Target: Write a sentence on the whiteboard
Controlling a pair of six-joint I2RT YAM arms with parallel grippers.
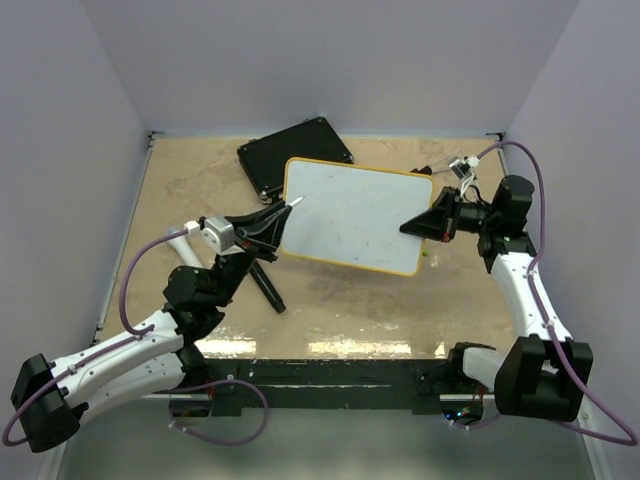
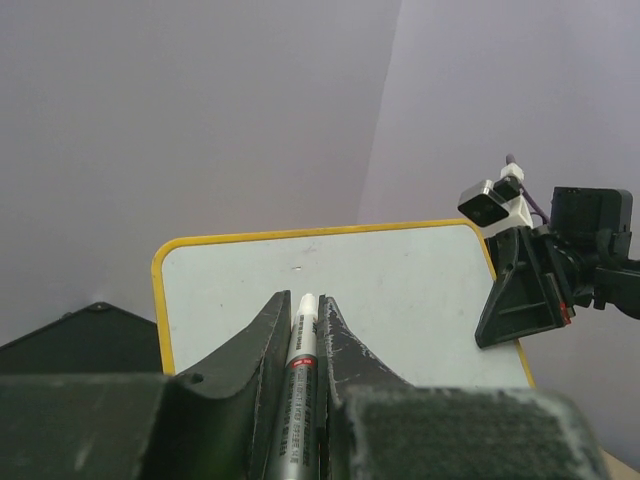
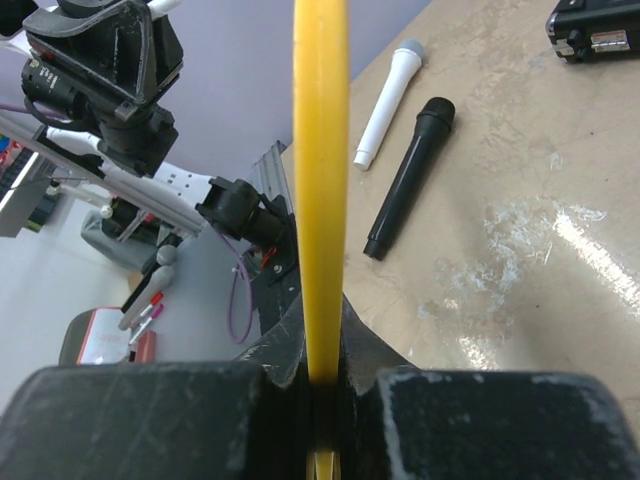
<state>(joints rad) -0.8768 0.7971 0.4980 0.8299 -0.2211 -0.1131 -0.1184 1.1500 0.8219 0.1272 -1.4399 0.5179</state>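
The whiteboard point(image 1: 350, 215), white with an orange-yellow rim, is held tilted above the table. My right gripper point(image 1: 412, 228) is shut on its right edge; in the right wrist view the rim point(image 3: 320, 150) runs edge-on between the jaws of that gripper point(image 3: 322, 330). My left gripper point(image 1: 283, 212) is shut on a silver marker point(image 2: 300, 350), whose white tip points at the board's upper left part point(image 2: 340, 290). I cannot tell whether the tip touches. The board's face looks blank; no green sentence shows, only a tiny speck point(image 2: 297, 268).
A black rectangular case point(image 1: 295, 155) lies behind the board at the back. A black microphone point(image 1: 267, 285) lies on the table under the left arm; the right wrist view shows it point(image 3: 410, 175) beside a white microphone point(image 3: 390, 100). Walls enclose three sides.
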